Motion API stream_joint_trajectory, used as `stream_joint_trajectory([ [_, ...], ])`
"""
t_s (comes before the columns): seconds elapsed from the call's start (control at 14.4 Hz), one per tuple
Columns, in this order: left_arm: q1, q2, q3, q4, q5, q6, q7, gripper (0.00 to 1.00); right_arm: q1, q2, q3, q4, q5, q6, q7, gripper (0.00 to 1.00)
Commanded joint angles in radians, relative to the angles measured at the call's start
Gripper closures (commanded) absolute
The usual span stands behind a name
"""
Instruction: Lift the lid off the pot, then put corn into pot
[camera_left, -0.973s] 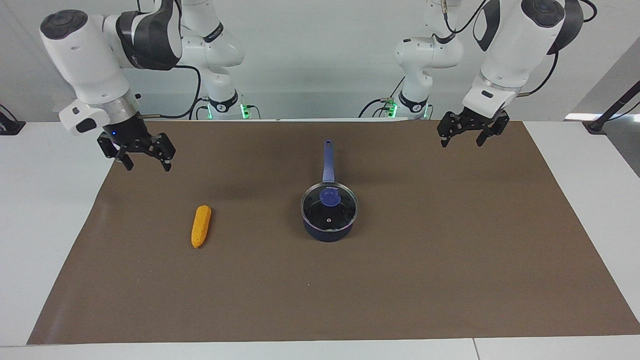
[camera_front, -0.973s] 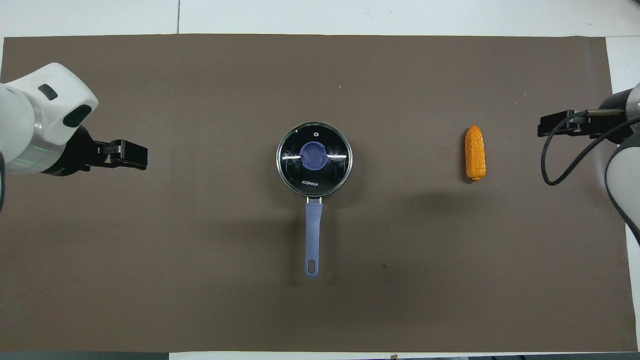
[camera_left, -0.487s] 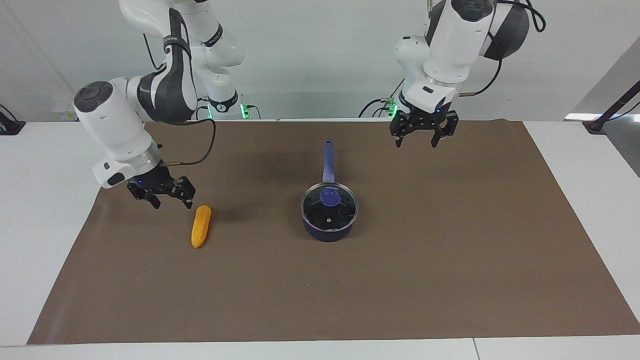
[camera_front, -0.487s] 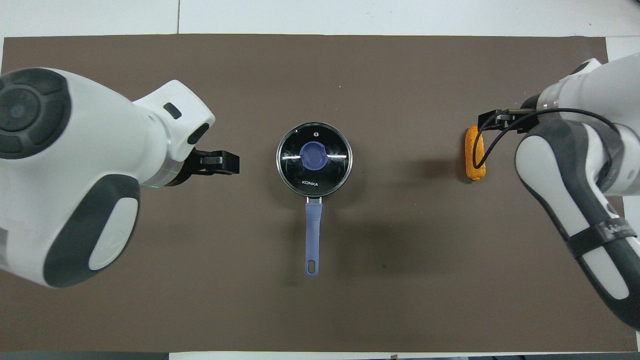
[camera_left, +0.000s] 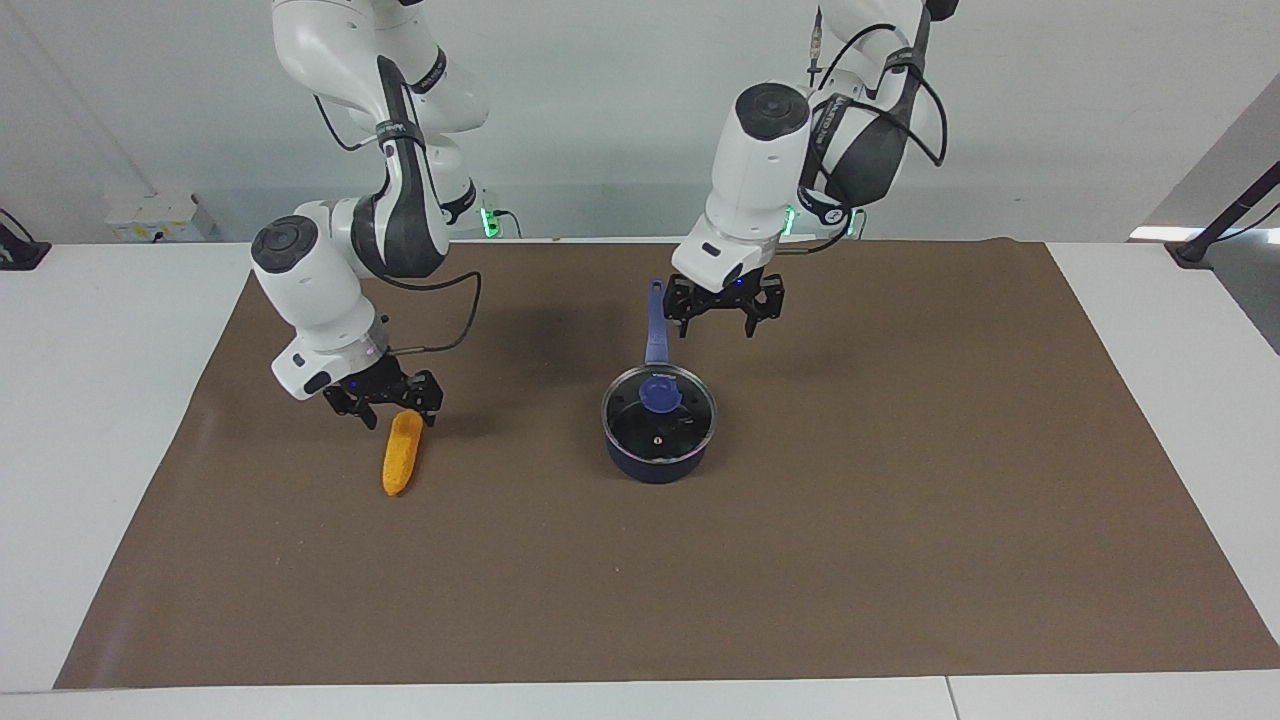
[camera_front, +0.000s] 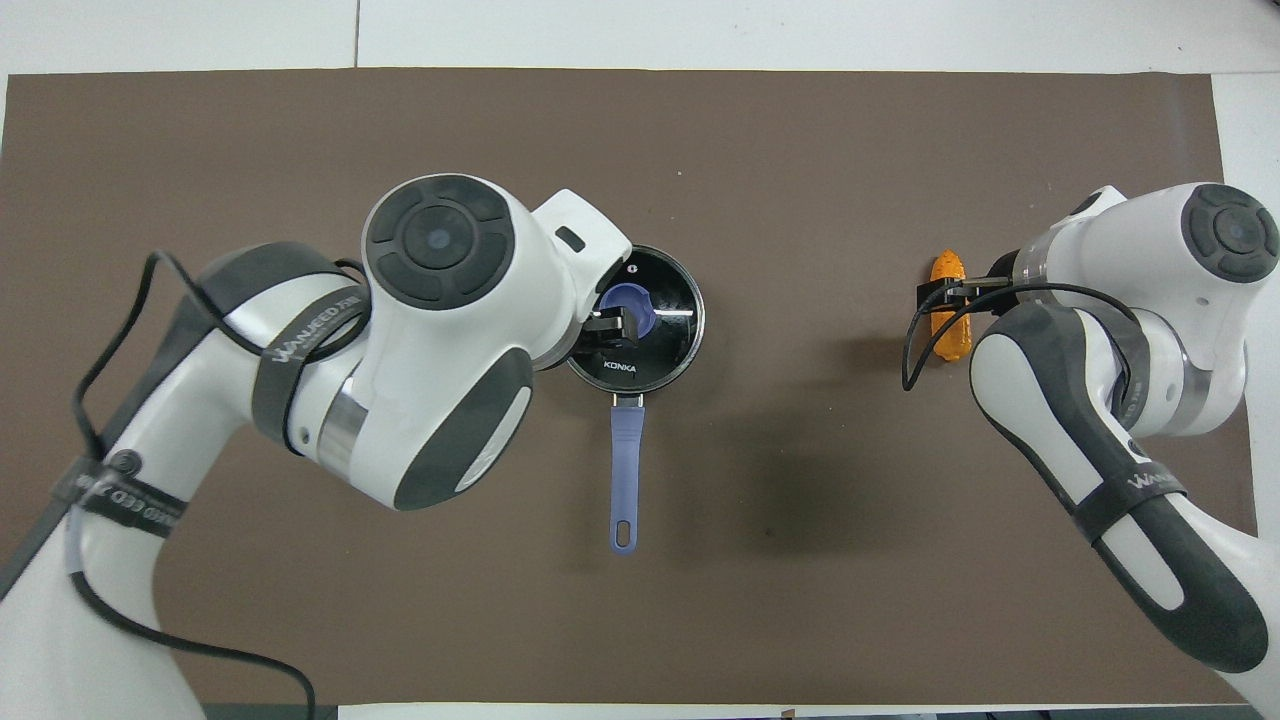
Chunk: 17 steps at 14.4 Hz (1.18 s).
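The navy pot (camera_left: 657, 455) stands mid-table, its blue handle (camera_left: 656, 325) pointing toward the robots. The glass lid (camera_left: 640, 425) with its blue knob (camera_left: 660, 393) sits on the pot. My left gripper (camera_left: 718, 330) is open and hangs in the air over the knob, apart from the lid. In the overhead view the left gripper (camera_front: 612, 325) covers part of the lid (camera_front: 665, 330). The orange corn (camera_left: 402, 455) lies toward the right arm's end. My right gripper (camera_left: 400, 418) is open and low, its fingers above the corn's middle. The corn also shows in the overhead view (camera_front: 952, 335).
A brown mat (camera_left: 900, 500) covers most of the white table (camera_left: 90, 400). A black stand (camera_left: 1205, 240) sits at the table's corner by the left arm's end.
Both arms have swung inward and down. The left gripper moved from the mat's edge to over the pot's lid. The right gripper dropped to above the corn's middle. Pot, lid and corn have not moved.
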Motion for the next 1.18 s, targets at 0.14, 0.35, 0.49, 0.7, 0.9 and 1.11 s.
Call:
stream_joint_trajectory([
  [0.14, -0.055, 0.131, 0.015, 0.124, -0.005, 0.015, -0.100, 0.00, -0.016, 0.038, 0.005, -0.037, -0.015, 0.089, -0.014, 0.13],
  [0.35, -0.078, 0.188, 0.015, 0.169, 0.003, 0.033, -0.146, 0.00, -0.018, 0.064, 0.005, -0.034, -0.041, 0.107, -0.014, 0.19],
  [0.49, -0.078, 0.218, 0.020, 0.170, 0.005, 0.062, -0.147, 0.00, -0.019, 0.079, 0.005, -0.034, -0.041, 0.120, -0.014, 0.22],
  [0.7, -0.077, 0.226, 0.023, 0.170, 0.002, 0.070, -0.150, 0.00, -0.019, 0.084, 0.005, -0.033, -0.041, 0.127, -0.014, 0.31],
  [0.9, -0.071, 0.237, 0.021, 0.169, -0.001, 0.088, -0.172, 0.00, -0.022, 0.089, 0.004, -0.031, -0.043, 0.132, -0.015, 0.45],
  [1.11, -0.066, 0.238, 0.023, 0.169, 0.009, 0.090, -0.167, 0.00, -0.022, 0.089, 0.004, -0.025, -0.043, 0.120, -0.015, 0.82],
])
